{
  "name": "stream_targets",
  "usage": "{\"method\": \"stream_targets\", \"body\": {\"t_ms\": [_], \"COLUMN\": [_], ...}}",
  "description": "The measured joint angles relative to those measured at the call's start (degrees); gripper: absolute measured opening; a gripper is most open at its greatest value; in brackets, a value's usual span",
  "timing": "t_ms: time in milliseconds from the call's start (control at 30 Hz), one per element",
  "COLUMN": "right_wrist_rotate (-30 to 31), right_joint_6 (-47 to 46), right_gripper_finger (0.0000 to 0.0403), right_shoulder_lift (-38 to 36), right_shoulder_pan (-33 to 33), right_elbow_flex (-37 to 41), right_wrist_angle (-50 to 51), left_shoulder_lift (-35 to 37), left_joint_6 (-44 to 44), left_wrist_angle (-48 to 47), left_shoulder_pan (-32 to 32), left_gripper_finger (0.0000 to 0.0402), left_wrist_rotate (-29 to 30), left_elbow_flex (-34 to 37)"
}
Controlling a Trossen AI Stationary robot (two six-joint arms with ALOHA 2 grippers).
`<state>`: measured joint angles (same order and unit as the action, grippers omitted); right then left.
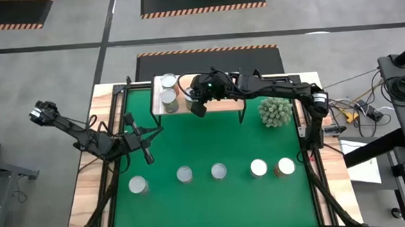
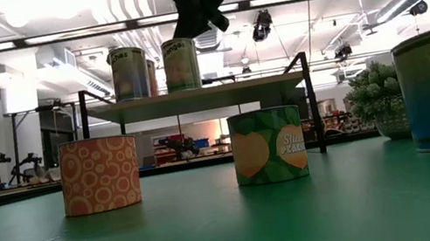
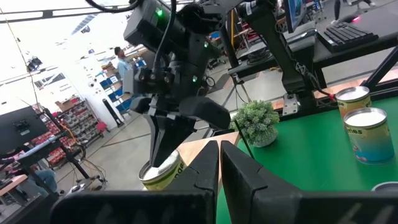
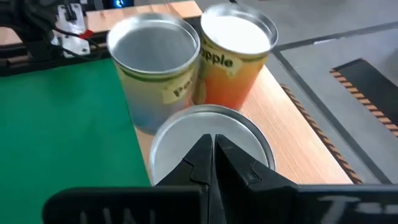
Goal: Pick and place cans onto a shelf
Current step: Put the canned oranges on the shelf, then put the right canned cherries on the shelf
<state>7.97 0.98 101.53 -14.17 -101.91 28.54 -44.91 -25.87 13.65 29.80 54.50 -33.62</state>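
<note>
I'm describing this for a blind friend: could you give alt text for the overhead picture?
Seen from above, the right end effector hovers at a wooden shelf holding three cans. Five more cans line the green mat, and the left end effector waits to the side.

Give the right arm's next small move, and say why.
Probably open the right gripper at the shelf. Its fingers look shut above the third can, which stands there; five cans sit on the green mat, the left gripper over its left part.
</note>
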Motion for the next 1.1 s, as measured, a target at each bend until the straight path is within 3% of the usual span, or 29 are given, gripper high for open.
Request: {"method": "stream_targets", "body": {"t_ms": [367,700,1100], "right_wrist_rotate": [-1.24,-11.44,-12.04], "right_joint_6": [-1.71,-4.93,-33.52], "right_gripper_finger": [0.0009,0.0009,0.0009], "right_shoulder_lift": [-4.84,-5.79,-5.79], "right_shoulder_pan": [5.96,16.76,26.7], "right_elbow_flex": [-0.04,0.92,6.73], "right_wrist_angle": [1.96,22.27,48.64], "left_shoulder_lift": [0.0,-0.01,-0.01], "left_joint_6": [0.0,0.46,0.85], "left_wrist_angle": [0.0,0.02,0.03], "left_shoulder_pan": [-0.01,0.0,-0.01], "left_gripper_finger": [0.0,0.0,0.0], "left_wrist_rotate": [0.0,0.0,0.01], "left_elbow_flex": [-0.01,0.01,0.0]}}
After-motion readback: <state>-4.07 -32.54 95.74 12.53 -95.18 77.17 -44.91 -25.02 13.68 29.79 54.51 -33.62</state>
